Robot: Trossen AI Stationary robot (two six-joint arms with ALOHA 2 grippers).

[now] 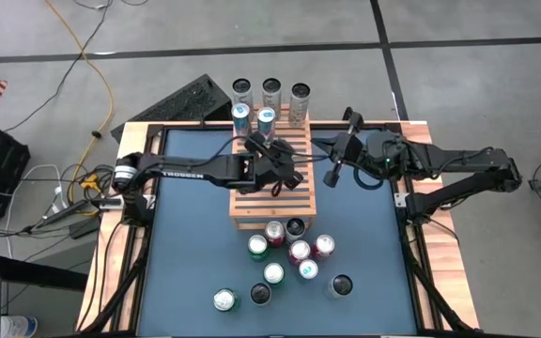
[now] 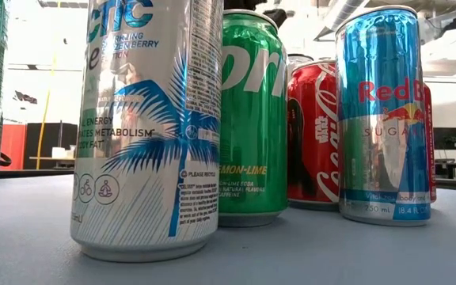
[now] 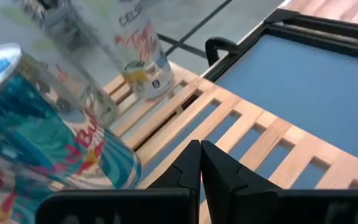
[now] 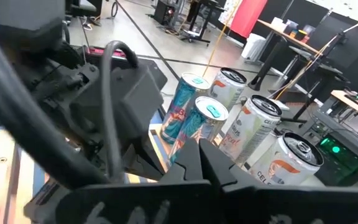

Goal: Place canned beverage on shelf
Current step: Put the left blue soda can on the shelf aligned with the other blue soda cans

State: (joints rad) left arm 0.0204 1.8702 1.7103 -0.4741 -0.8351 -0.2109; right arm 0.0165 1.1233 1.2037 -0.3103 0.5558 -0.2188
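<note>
The shelf [image 1: 272,183] is a light wooden slatted rack in the middle of the table. Two blue cans [image 1: 253,117] stand upright at its far end, and three silver cans [image 1: 271,92] stand in a row just behind them. My left gripper [image 1: 286,181] hovers shut above the slats with nothing in it; in its wrist view the shut fingers [image 3: 201,158] stand beside a blue can [image 3: 42,137]. My right gripper [image 1: 332,172] hangs shut and holds nothing at the shelf's right side. Its wrist view shows it [image 4: 199,155] pointing toward the cans [image 4: 204,121].
Several loose cans [image 1: 289,252] stand upright on the blue table top near the shelf's near end; a silver one [image 2: 149,119], a green one [image 2: 252,111], a red one [image 2: 315,134] and a blue one [image 2: 382,111] fill the low view. A wooden frame [image 1: 430,235] borders the table.
</note>
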